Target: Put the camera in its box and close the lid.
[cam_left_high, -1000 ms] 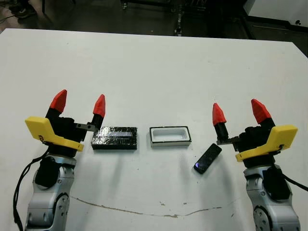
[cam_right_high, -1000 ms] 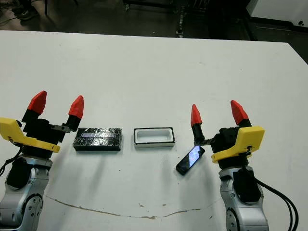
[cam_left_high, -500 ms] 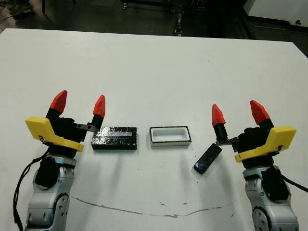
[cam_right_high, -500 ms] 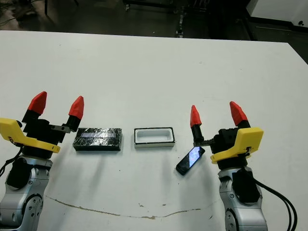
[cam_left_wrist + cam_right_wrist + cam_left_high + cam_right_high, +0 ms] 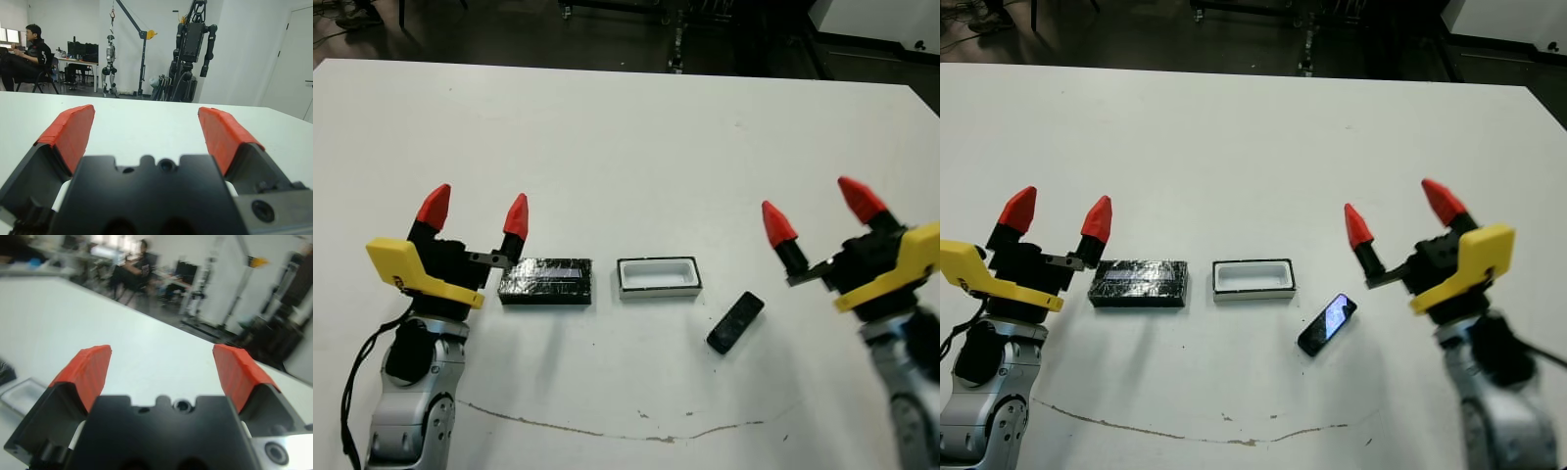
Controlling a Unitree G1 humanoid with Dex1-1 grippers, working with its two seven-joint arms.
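Fingers of both grippers spread wide, empty; lid, box, camera lie unobstructed.

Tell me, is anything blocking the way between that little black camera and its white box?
Nothing visible does. The camera lies tilted on bare table to the right of the box; the lid sits to the left of the box.

Each claw, the left claw and the right claw, has two pointed red fingertips on black stems, rising from a black block with a bright yellow bracket along its outer side. Below them the forearms are rounded grey metal housings with black joints. A black cable loops beside the left forearm.
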